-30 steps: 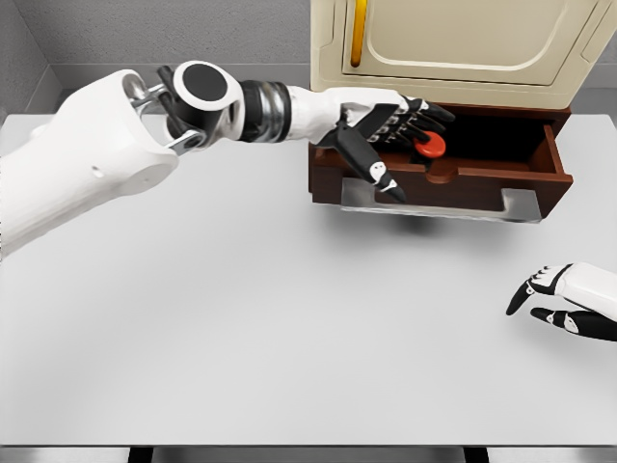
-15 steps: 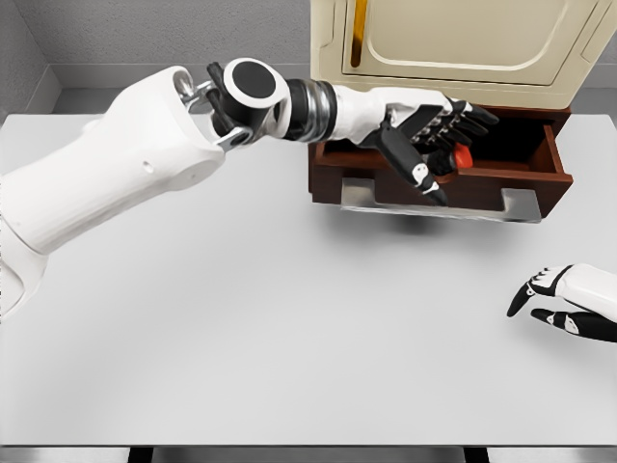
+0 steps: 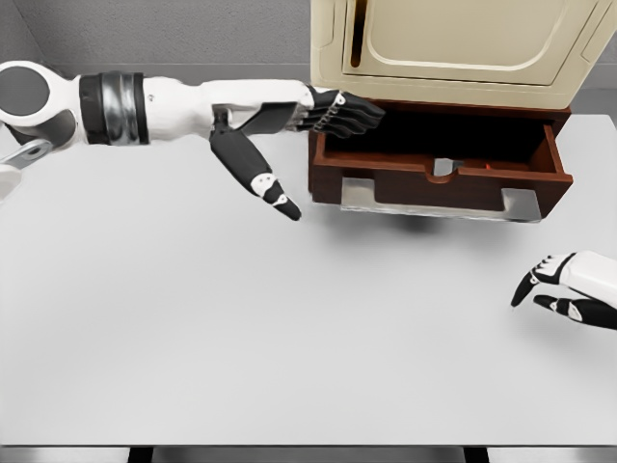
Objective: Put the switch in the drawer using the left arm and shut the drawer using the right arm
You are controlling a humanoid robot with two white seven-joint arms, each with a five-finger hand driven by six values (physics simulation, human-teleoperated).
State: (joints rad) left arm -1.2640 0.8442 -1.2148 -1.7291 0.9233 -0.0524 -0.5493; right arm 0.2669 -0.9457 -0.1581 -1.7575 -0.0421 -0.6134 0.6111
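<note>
Both hands empty: left hand [image 3: 308,121] flat, fingers spread, at the left corner of the dark brown wooden drawer [image 3: 439,172], still over the left end of the opening. Red switch barely shows, only a faint red sliver behind the front wall, so likely inside. Right hand [image 3: 569,294] lies relaxed on the white table [image 3: 289,338], well short of the drawer's metal handle [image 3: 439,200]; closing not yet done.

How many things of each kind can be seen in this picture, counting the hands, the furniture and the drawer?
Hands: 2, the left hand by the drawer's left end and the right hand low at the right.
Drawers: 1, the open brown drawer.
Cabinets: 1, the cream cabinet.
Tables: 1, the white table.
Total: 5.
</note>
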